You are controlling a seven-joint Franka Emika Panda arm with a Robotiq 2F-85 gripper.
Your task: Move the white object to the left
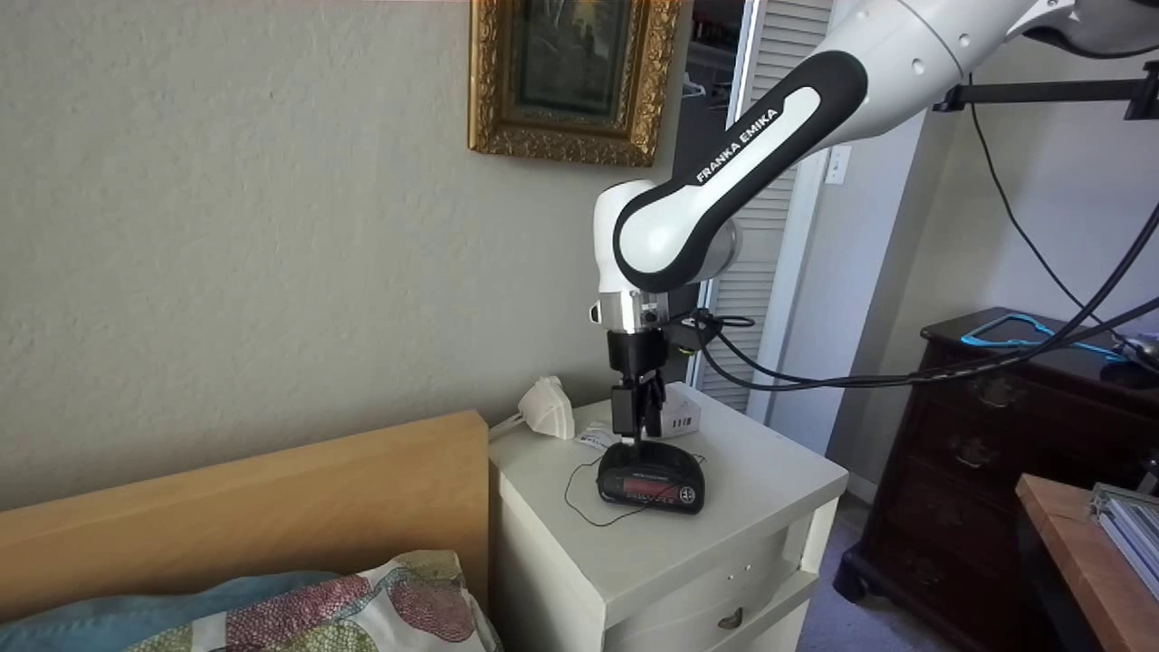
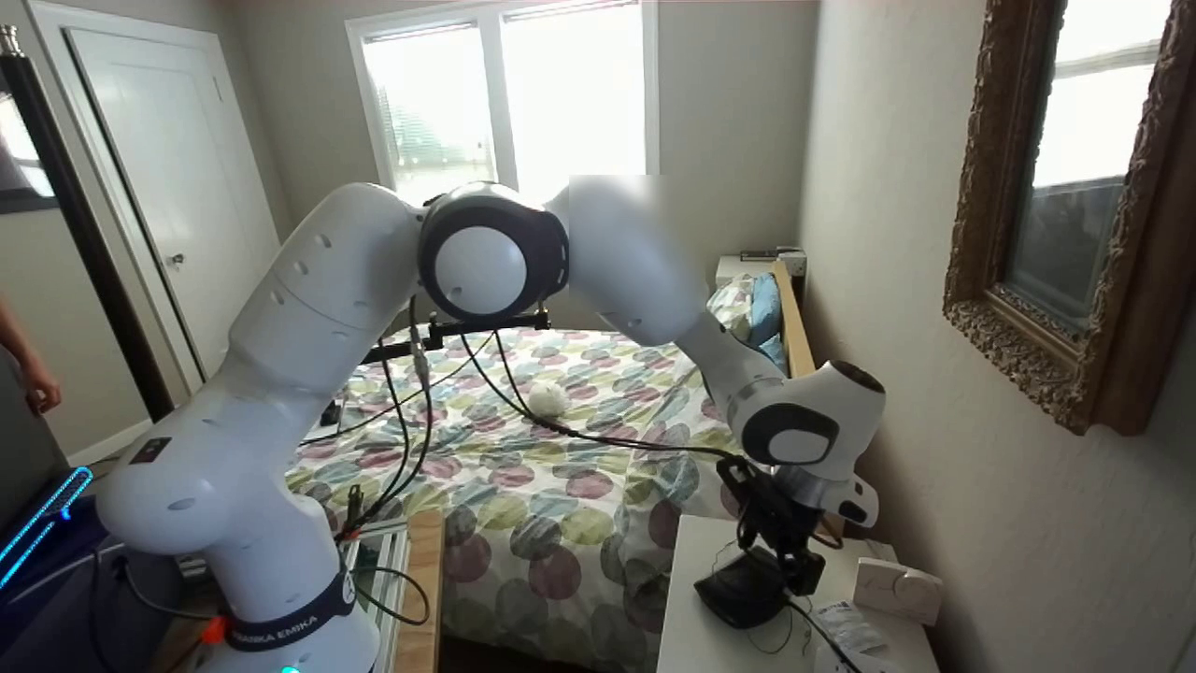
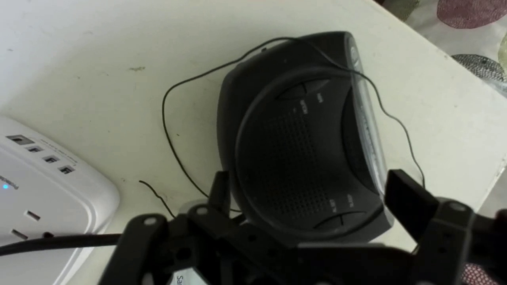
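Clock radio (image 3: 293,130) is straddled by the end effector (image 3: 309,184), whose jaws are spread wide and seem to be placed for a grip, though contact cannot be told. For the move, 2 likely candidates are seen on the surface (image 1: 751,462): a white power strip (image 3: 59,198), apart from the clock radio and crossed by a black cord (image 3: 63,241), presumably for its supply, and a white device (image 1: 548,409) set near the wall (image 1: 272,226). Contents of the drawer (image 1: 693,589) below are hidden.

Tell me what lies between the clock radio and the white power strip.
In the wrist view, thin black wire lies on the nightstand top between the clock radio and power strip; lower down come a thicker cable and the hand.
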